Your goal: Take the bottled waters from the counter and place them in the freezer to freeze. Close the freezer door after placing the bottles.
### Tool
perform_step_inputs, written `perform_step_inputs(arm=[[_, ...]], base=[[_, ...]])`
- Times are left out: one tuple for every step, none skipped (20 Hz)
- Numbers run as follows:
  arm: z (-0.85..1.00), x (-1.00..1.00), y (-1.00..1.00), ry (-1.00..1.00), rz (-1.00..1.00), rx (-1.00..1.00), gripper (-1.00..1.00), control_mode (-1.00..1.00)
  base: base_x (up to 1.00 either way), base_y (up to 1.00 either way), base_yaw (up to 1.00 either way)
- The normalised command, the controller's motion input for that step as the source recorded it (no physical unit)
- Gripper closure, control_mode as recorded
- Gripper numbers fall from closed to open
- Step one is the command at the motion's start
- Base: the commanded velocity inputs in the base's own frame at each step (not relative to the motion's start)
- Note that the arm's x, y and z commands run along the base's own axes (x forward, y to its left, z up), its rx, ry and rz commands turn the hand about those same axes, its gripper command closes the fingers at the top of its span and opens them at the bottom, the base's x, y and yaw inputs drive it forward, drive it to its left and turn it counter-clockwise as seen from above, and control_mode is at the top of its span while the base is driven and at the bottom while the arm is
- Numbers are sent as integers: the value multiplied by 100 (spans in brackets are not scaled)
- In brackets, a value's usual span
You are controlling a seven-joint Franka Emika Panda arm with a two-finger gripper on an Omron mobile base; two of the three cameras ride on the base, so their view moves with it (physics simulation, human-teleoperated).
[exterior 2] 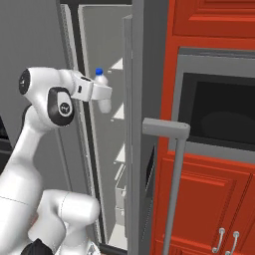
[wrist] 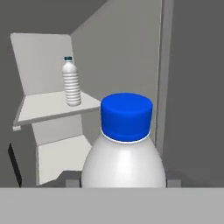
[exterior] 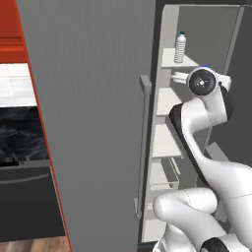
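Gripper (exterior 2: 103, 95) jaws are closed on a bottled water (wrist: 124, 148) with a blue cap, held upright inside the open freezer (exterior: 197, 34), near the upper shelves. Second bottled water (exterior: 180, 47) stands upright on the top white shelf (exterior: 170, 58), well apart from the held bottle and farther into the compartment on the left. Freezer door (exterior: 93, 123) stands open to the right of the compartment, with its vertical bar handle (exterior: 142, 147) along the near edge.
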Motion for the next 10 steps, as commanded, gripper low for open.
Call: perform_step_inputs(arm=[[51,11,15,0,23,2,100,-100],[38,13,16,0,18,0,100,-100],[35,4,14,0,13,0,100,-100],[42,4,15,0,13,0,100,-100],[61,0,16,0,9,-6,100,-100],[53,0,18,0,9,-10,100,-100],[33,0,21,-7,7,-21,100,-100],[13,0,24,-14,3,-25,100,-100],[18,0,16,-15,2,-14,100,-100],[3,0,16,-17,2,-11,100,-100]], base=[[0,0,0],[0,0,0],[0,0,0],[0,0,0],[0,0,0],[0,0,0],[0,0,0],[0,0,0],[0,0,0],[0,0,0]])
